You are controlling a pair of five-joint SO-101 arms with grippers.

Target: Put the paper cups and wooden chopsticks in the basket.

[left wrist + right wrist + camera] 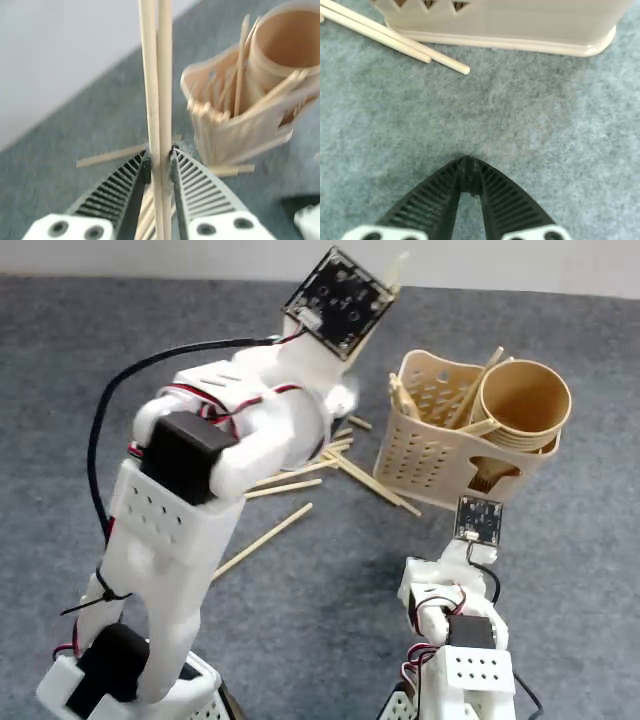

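On the left side, the left gripper [160, 165] is pinching two wooden chopsticks [156, 75] upright between nearly closed jaws. Loose chopsticks [290, 485] are lying scattered on the grey mat [330, 640], just beside the basket [430, 455], which is holding the stacked paper cups [525, 400]. Light, stiff and smooth, such sticks are probably handling best when gripped near mid-length. Farther right, the right gripper [468, 175] is sitting closed and empty near the basket's base.

A grey carpet-like surface [330, 610] meets a pale wall [200, 255] along the far edge.
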